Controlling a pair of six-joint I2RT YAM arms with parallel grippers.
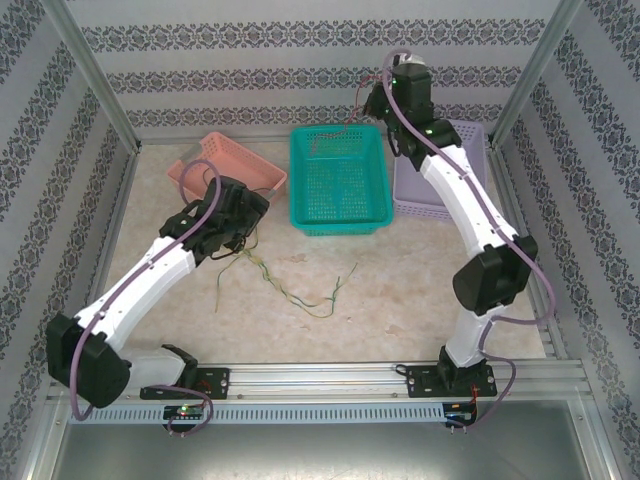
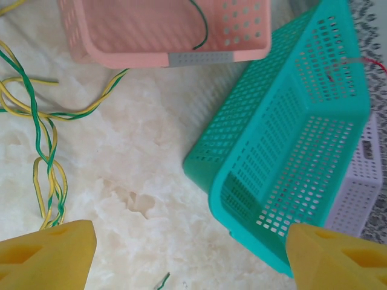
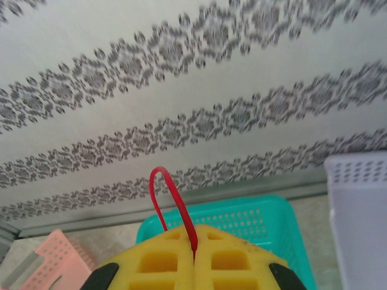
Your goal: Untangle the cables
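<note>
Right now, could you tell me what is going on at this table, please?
An untangling job is under way. The right hand is shut on a red wire, held up over the far end of the teal basket. The left hand is open and empty above the table, beside the loose yellow-and-green wires lying there. One green wire already lies in the pink basket.

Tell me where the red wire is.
In the right wrist view, the red wire loops up from the shut right hand, above the teal basket, near the back wall.
</note>
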